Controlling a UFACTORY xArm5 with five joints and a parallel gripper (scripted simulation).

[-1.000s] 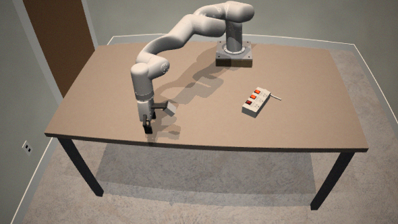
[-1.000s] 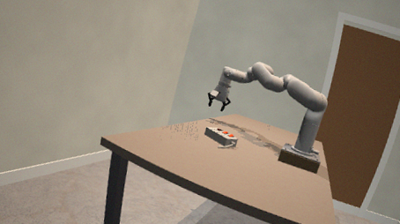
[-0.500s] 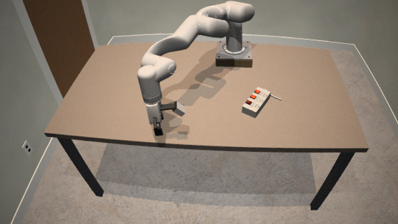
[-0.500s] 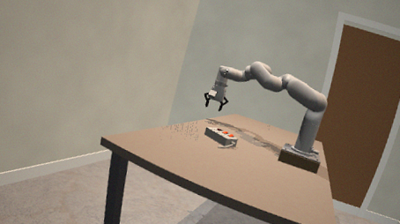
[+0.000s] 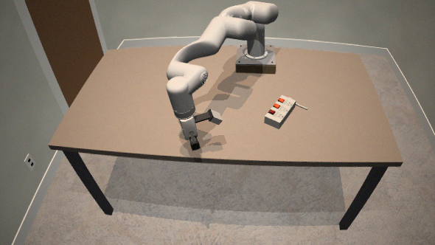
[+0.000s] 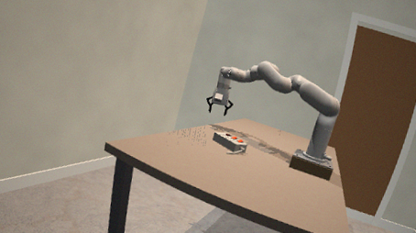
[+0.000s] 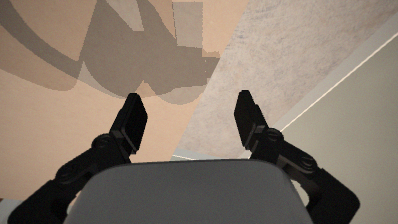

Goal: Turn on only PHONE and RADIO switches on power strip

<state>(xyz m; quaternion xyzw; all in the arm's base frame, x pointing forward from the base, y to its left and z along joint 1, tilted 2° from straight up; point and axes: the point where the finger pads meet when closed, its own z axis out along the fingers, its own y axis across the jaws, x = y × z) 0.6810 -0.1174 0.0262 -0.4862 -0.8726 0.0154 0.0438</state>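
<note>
Hanging high over one long edge of the table (image 5: 110, 74), the gripper (image 6: 219, 107) has its jaws wide apart and holds nothing. The power strip (image 5: 280, 111) lies flat, right way up, well apart from it, nearer the middle of the table. Two switches glow red, the third is dark red. I cannot read which is PHONE or RADIO. No switch looks dealt with yet.

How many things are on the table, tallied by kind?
Robot arm with open tool: 1
Arm base: 1
Power strip: 1
Red switches on the strip: 3
Total: 6
</note>
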